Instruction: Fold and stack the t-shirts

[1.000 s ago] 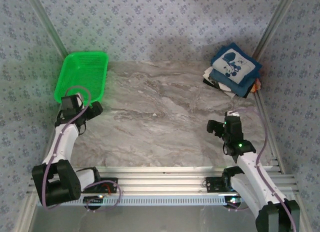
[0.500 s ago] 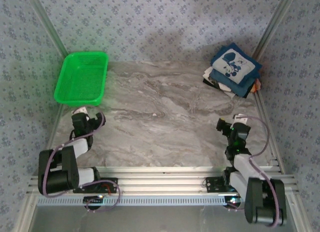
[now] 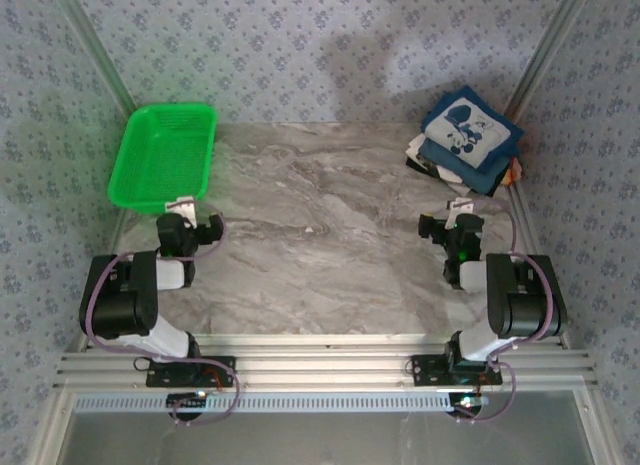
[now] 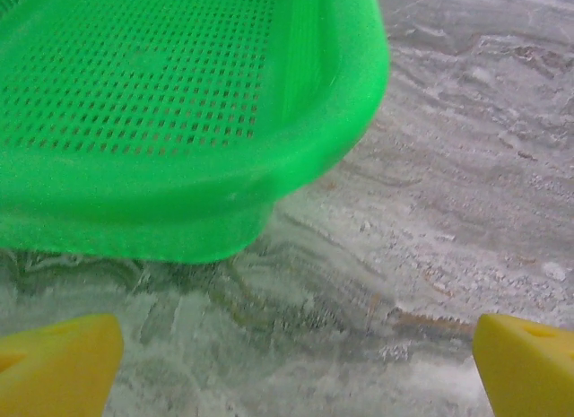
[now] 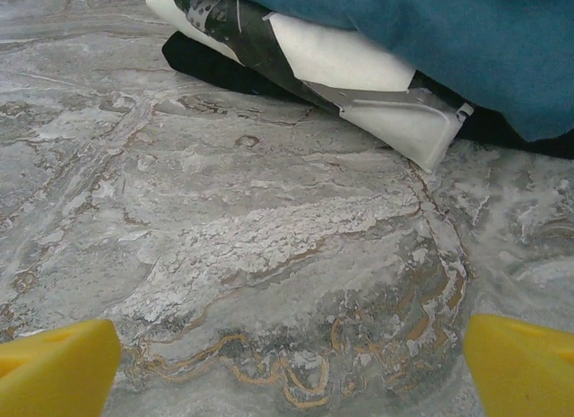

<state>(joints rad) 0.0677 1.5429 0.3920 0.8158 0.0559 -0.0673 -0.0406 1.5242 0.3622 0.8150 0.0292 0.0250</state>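
Observation:
The folded t-shirts lie stacked at the table's far right corner, a dark navy one with a pale print on top. The right wrist view shows the stack's near side: a teal-blue shirt over a white one and a black one. My right gripper is open and empty, low over bare table short of the stack. My left gripper is open and empty too, just in front of the green basket.
A bright green mesh basket stands at the far left with nothing in it. The marble-patterned tabletop stretches between both arms. Metal frame rails run along the table's sides and near edge.
Both arms have folded back over their bases. The grippers stayed open and now sit low, the left facing the basket and the right facing the stack.

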